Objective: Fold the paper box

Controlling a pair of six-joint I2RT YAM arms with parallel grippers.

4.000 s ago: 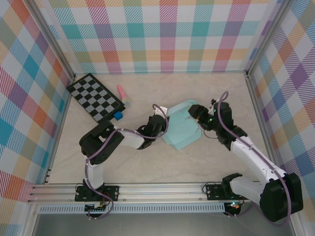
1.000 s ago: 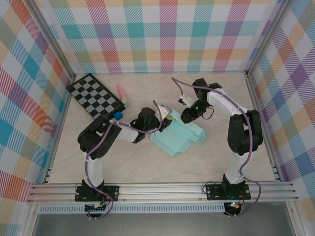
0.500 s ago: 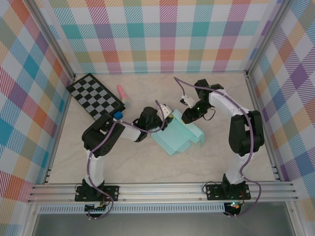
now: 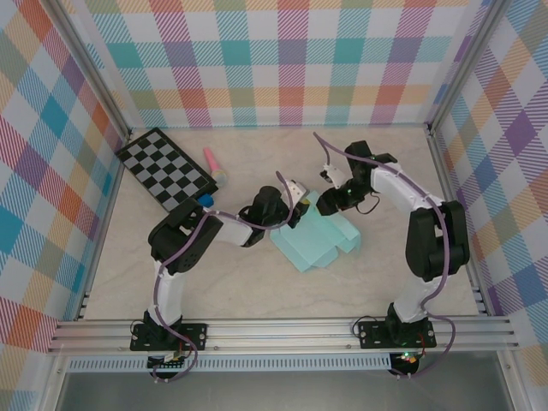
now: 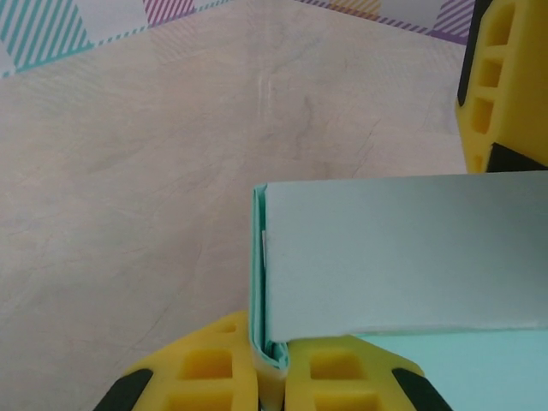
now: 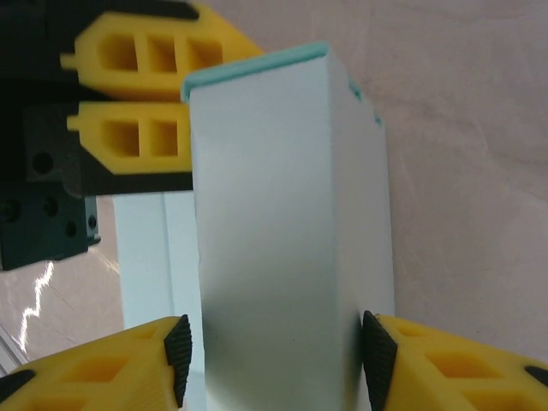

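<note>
The left claw (image 5: 271,366) is pinched tight on a folded edge of the paper box (image 4: 315,246). The right claw (image 6: 274,342), part open, is around a raised panel of it. The box lies on the tabletop (image 4: 240,282), right of the checkerboard (image 4: 166,169), its long axis slanting from far left to near right, much like the board's.

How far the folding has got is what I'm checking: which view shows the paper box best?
Top external: the whole paper box and its stepped outline show on the table. The left wrist view has one folded edge pinched in the left gripper; the right wrist view has a raised panel between the right gripper's open fingers.
</note>
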